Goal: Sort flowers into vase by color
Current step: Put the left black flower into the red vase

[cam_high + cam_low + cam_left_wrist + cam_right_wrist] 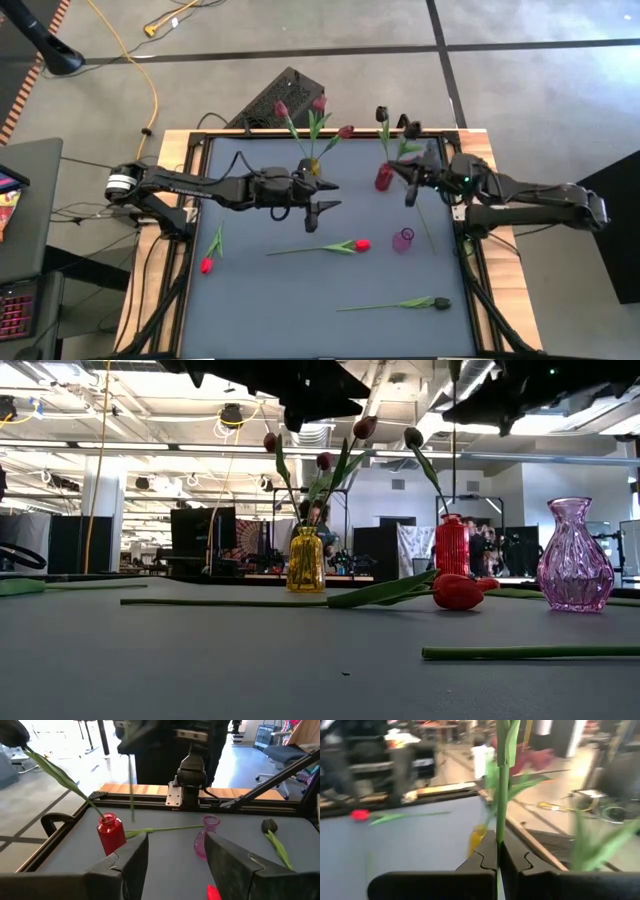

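My right gripper [412, 190] is shut on a black-headed tulip [410, 130] beside the red vase [384, 178], which holds another black tulip [382, 113]. The held stem's lower end [132, 817] hangs by the vase's mouth; whether it is inside, I cannot tell. My left gripper [322, 198] hovers open by the yellow vase [313, 165], where three maroon-pink tulips [320, 103] stand. The pink vase [403, 240] stands empty. Two red tulips [362, 244] [206, 265] and one black tulip [440, 303] lie flat on the mat. My right gripper [498, 855] pinches the black tulip's green stem [501, 820] between its two fingers, which lie across the stem. The flower stands upright and is lifted clear of the table, with its leaves [507, 740] above the fingers and the rest of the stem hanging below.
A leafy green stem [427, 228] lies on the mat to the right of the pink vase. Black rails [470, 260] frame the table. Open mat stretches along the near side [300, 320]. A black box [270, 100] sits on the floor beyond the far edge.
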